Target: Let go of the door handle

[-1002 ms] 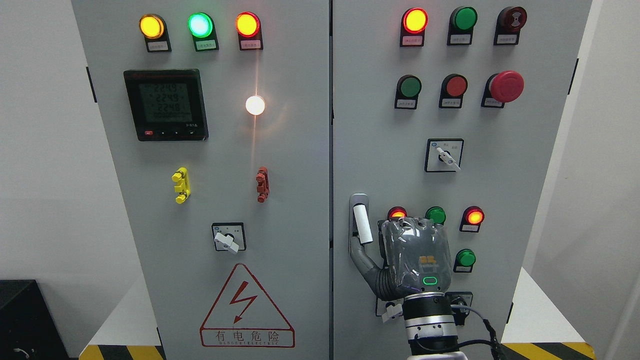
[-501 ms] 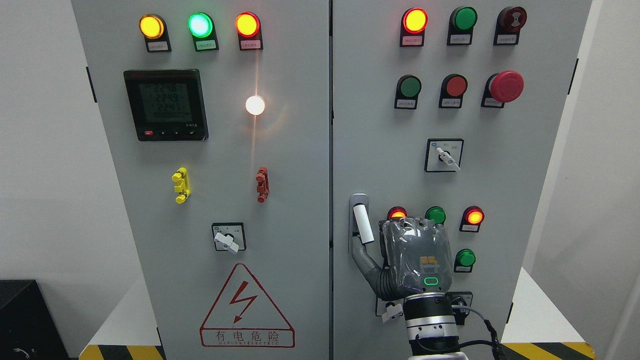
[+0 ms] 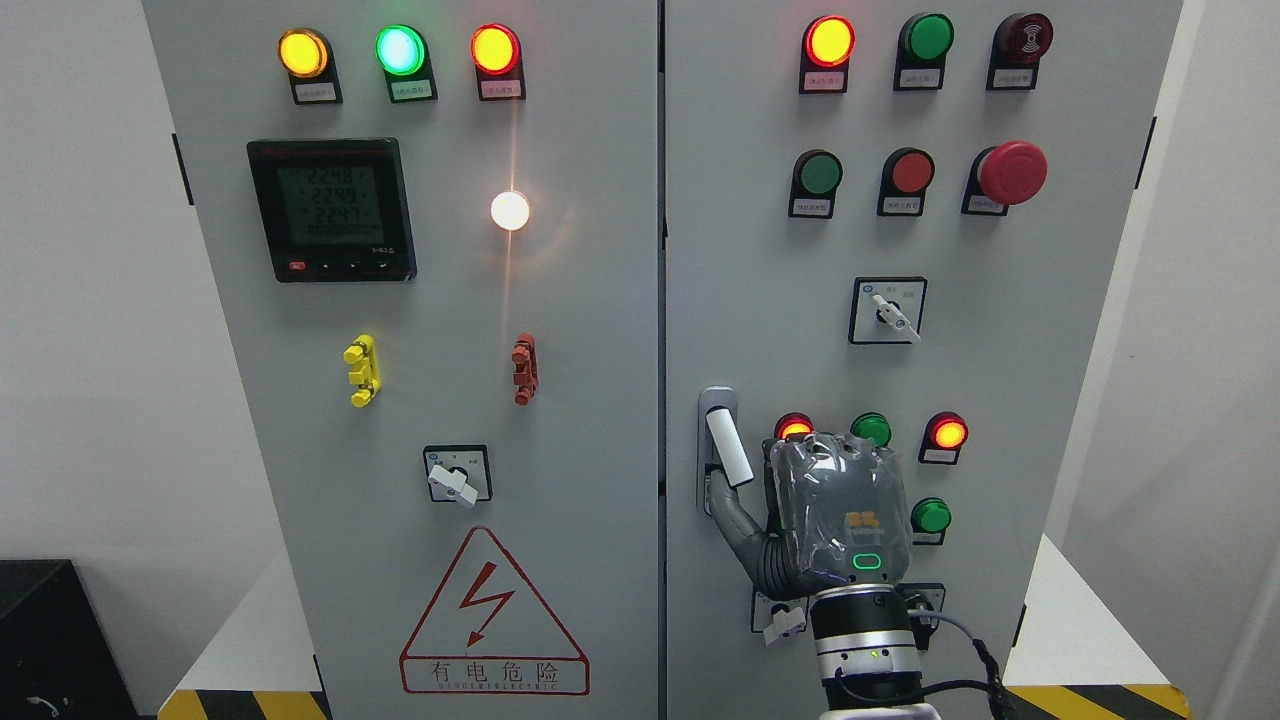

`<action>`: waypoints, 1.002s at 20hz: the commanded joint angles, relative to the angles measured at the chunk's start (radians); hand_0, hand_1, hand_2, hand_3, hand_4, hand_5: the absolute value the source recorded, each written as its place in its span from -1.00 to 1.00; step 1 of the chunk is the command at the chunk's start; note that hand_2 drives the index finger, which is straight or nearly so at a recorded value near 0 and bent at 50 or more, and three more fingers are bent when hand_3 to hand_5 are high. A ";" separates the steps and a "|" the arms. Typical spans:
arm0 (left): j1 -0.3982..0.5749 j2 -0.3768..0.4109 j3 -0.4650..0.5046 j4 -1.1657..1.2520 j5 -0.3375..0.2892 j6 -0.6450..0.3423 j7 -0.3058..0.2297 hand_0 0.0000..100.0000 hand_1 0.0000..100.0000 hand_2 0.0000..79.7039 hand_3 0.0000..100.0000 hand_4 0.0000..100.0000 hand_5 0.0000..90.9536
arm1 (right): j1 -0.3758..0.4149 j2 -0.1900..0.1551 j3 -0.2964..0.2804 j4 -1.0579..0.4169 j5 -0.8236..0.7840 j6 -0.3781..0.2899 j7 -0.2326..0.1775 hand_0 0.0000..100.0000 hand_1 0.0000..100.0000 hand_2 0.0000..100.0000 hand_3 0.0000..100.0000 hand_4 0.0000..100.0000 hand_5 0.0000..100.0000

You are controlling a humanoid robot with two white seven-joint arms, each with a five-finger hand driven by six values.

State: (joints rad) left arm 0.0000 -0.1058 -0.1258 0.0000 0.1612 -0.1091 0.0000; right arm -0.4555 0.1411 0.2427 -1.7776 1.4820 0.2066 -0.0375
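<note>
Two-door grey cabinet (image 3: 600, 300) fills the view, both doors shut, seam running down the middle.

Left door: three lit lamps across the top, yellow (image 3: 303, 53), green (image 3: 400, 49), orange-red (image 3: 495, 48). One black meter (image 3: 331, 209) with a lit screen below them. One white lamp (image 3: 510, 210) glowing beside it. Two small clips lower down, one yellow (image 3: 361, 370), one red (image 3: 524, 368). One rotary switch (image 3: 457, 475) with a white lever. One red-outlined warning triangle (image 3: 490, 610) near the bottom.

Right door: top row holds one lit red lamp (image 3: 830, 40), one green button (image 3: 930, 37), one dark red buzzer (image 3: 1027, 38). Second row: one green button (image 3: 820, 173), one red button (image 3: 912, 171), one red mushroom stop (image 3: 1012, 172). One selector switch (image 3: 889, 312) below. Lower cluster: two red lamps lit (image 3: 948, 433), two green buttons (image 3: 931, 515), part hidden behind the hand.

Handle (image 3: 727, 448): one, white lever in a grey recess, at the left edge of the right door, tilted slightly off vertical.

One robot hand (image 3: 800, 510), the right, rising from the bottom edge right of centre, back of the palm toward me with a green indicator lit. Its thumb (image 3: 735, 520) reaches up-left and sits just under the handle's lower end, touching or nearly so; cannot tell which. The other fingers curl toward the door beside the handle, not wrapped around it as far as I can see. Whether it grips anything: cannot tell.

Yellow-black hazard stripe (image 3: 1100, 700) along the cabinet's foot.
</note>
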 commanded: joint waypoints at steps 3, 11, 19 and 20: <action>-0.026 0.000 0.000 0.029 0.000 0.000 0.000 -0.76 0.11 -1.00 -1.00 -1.00 -1.00 | 0.003 0.000 -0.008 -0.006 0.000 -0.001 0.001 0.05 -0.18 0.88 1.00 0.99 1.00; -0.026 0.000 0.000 0.029 0.000 0.000 0.000 -0.76 0.11 -1.00 -1.00 -1.00 -1.00 | 0.011 0.000 -0.008 -0.013 0.001 -0.001 0.001 0.05 -0.16 0.88 1.00 0.99 1.00; -0.026 0.000 0.000 0.029 0.000 0.000 0.000 -0.76 0.11 -1.00 -1.00 -1.00 -1.00 | 0.011 0.000 -0.013 -0.014 0.001 -0.001 -0.001 0.06 -0.14 0.88 1.00 0.98 1.00; -0.026 0.000 0.000 0.029 0.000 0.000 0.000 -0.76 0.11 -1.00 -1.00 -1.00 -1.00 | 0.011 0.000 -0.013 -0.014 0.001 -0.001 -0.001 0.06 -0.14 0.88 1.00 0.99 1.00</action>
State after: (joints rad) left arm 0.0000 -0.1058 -0.1258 0.0000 0.1614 -0.1091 0.0000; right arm -0.4457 0.1411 0.2340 -1.7885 1.4832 0.2060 -0.0421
